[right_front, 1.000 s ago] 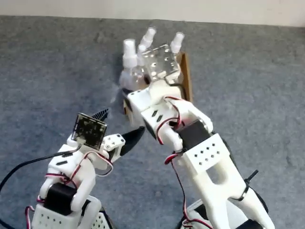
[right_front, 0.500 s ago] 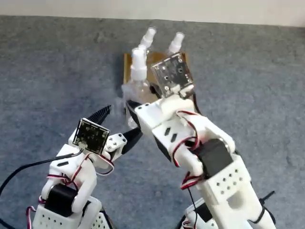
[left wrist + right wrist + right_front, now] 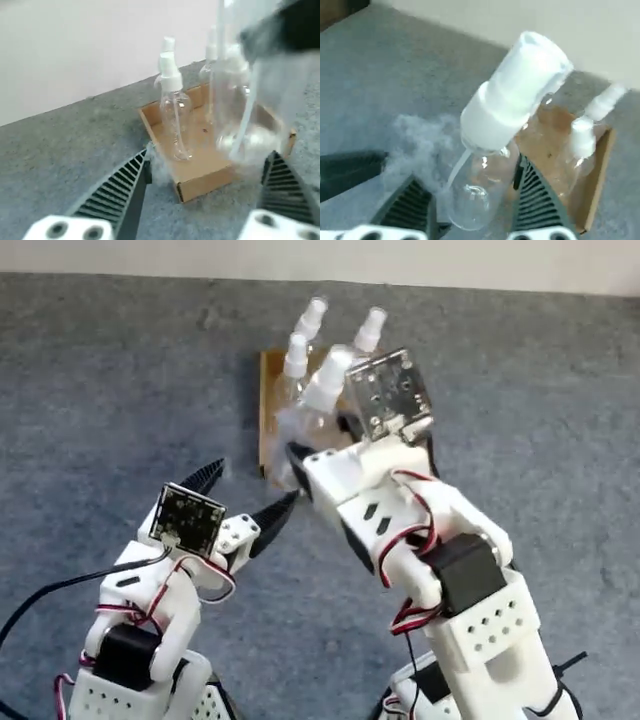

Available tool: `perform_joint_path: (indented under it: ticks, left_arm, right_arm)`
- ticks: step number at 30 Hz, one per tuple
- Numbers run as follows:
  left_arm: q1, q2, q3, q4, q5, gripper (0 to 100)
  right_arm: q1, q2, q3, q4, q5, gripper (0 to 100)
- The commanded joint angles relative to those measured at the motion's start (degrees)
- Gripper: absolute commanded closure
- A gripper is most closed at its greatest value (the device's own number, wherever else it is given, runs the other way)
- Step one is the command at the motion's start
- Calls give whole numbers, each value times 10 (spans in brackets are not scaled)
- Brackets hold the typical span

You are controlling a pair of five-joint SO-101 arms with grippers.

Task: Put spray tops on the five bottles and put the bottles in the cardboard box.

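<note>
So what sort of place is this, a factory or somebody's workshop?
Probably a small robotics test bench rather than a factory: two small white arms with loose wires showing, a grey carpet-like table cover, and a little cardboard box holding clear spray bottles.

Brown cardboard box (image 3: 268,375) sits on the grey carpeted surface (image 3: 110,380), far centre.

Standing in the box, all clear plastic with white spray tops:
- first bottle (image 3: 297,355) near the left wall
- second bottle (image 3: 313,316) behind it, farther back
- third bottle (image 3: 370,328) at the far right

Fourth clear spray-topped bottle (image 3: 328,385) is tilted over the box's near part, between the fingers of the right claw (image 3: 300,455).

Left claw (image 3: 250,485) sits near-left of the box, apart from it, with nothing between its fingers.
</note>
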Motion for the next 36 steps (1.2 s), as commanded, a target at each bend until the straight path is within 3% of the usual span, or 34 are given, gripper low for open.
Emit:
perform_joint_path:
  ticks: [1, 8, 13, 18, 36]
  left_arm:
    - [-12, -5, -3, -10, -1, 759]
    - [-125, 0, -2, -36, 17, 1000]
    - [-207, 1, -2, -74, 68, 995]
    - [-206, 1, -1, -74, 67, 995]
    - [-184, 1, 7, -75, 64, 995]
  right_arm:
    - [23, 18, -12, -80, 37, 995]
    - [24, 120, 40, -233, 51, 995]
    - [24, 141, 136, -366, 51, 995]
    - [26, 165, 241, -495, 52, 995]
    - [40, 322, 250, -618, 52, 995]
